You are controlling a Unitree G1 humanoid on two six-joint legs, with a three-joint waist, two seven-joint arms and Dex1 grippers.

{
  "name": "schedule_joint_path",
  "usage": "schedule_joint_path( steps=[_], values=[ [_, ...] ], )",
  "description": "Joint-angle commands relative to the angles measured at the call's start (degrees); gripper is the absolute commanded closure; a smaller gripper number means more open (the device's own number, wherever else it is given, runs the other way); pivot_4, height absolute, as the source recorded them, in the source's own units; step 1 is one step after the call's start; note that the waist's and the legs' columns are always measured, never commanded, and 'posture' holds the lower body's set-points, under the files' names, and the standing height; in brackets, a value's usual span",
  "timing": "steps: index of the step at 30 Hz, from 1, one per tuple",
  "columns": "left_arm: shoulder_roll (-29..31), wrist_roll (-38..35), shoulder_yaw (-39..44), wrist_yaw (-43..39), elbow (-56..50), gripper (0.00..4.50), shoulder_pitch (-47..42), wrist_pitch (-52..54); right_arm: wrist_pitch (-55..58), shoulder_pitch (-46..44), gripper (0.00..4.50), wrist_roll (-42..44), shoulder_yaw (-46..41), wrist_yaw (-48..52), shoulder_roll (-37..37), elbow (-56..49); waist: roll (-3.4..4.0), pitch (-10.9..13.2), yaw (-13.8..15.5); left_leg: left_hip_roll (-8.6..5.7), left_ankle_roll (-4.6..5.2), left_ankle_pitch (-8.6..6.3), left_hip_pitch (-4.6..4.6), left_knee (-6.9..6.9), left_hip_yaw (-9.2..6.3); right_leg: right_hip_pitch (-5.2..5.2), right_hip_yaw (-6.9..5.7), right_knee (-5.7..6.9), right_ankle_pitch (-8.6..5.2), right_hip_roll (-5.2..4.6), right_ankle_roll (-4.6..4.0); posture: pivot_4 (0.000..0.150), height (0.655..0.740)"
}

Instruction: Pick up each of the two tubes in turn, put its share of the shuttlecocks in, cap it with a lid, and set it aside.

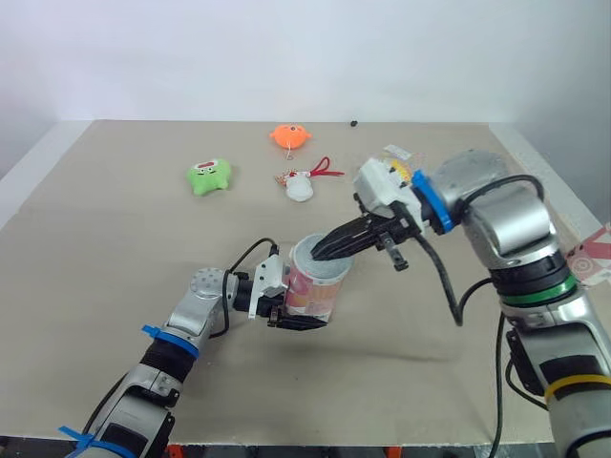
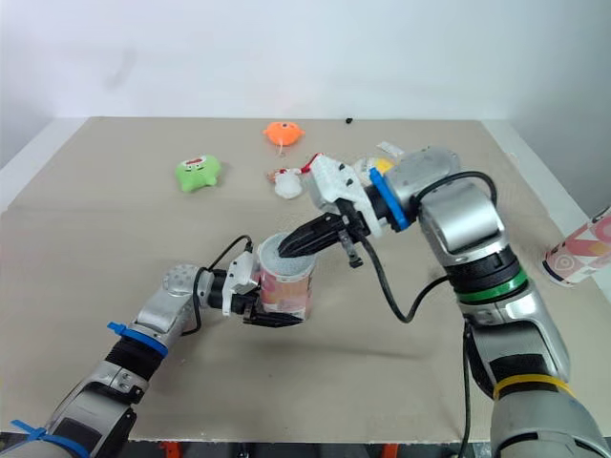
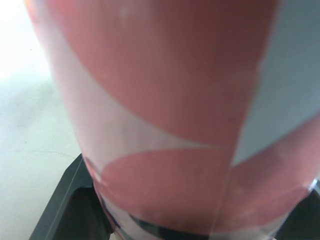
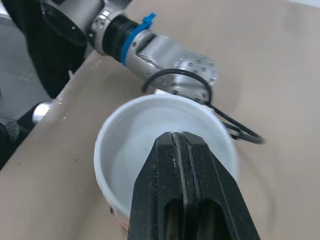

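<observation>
While a green toy (image 1: 208, 177) and an orange toy (image 1: 290, 136) lie behind, the left gripper (image 1: 301, 322) clasps the glossy pink-and-white tube (image 1: 320, 286) on the bench (image 1: 95, 248); the right gripper (image 1: 321, 252), pinched together, hangs over its round white top (image 4: 127, 145).

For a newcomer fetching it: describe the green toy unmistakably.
On the far half of the beige table lie several small toys. The green toy is farthest to the robot's left; its neighbours are an orange toy and a white toy with red ribbon.

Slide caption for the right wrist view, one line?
Shut right gripper at the white top of the tube, with the left arm behind it.
</observation>
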Motion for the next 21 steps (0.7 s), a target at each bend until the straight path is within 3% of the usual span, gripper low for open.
schedule_joint_path(
  steps=[1,6,13,21],
  values=[
    [0.30,1.77,-0.35,1.35,1.90,1.62,0.92,-0.37,0.46,1.37,4.42,2.94,-6.93,0.04,-5.83,-6.32,-0.01,0.03,0.09,-0.02,0.00,0.00,-0.03,-0.03,0.00,-0.03,0.00,0.00,0.01,-0.05,0.00,0.150,0.7323],
    [-0.02,1.49,0.11,1.89,2.37,1.62,1.05,-1.48,4.01,6.63,4.42,6.97,-14.46,-4.19,-11.04,-11.94,-0.01,0.04,0.11,-0.26,0.00,0.00,-0.04,-0.25,-0.02,-0.04,0.01,-0.03,-0.04,-0.22,0.06,0.150,0.7323],
    [-1.87,-1.11,2.44,2.55,3.76,1.62,-0.57,-2.05,14.78,26.63,4.42,15.70,-29.47,-18.59,-10.83,-25.50,-0.16,0.09,0.71,-0.33,0.00,0.00,-0.03,-0.23,-0.10,0.10,-0.05,-0.09,-0.15,-0.32,0.34,0.150,0.7323],
    [-2.20,-2.69,3.31,1.02,5.09,1.62,-0.88,-0.32,16.88,39.52,4.42,18.85,-32.13,-29.34,-8.87,-33.28,-0.15,0.12,0.69,-0.40,0.02,0.02,-0.04,-0.21,-0.07,0.08,0.08,-0.11,-0.20,-0.32,0.71,0.150,0.7323]
  ],
)
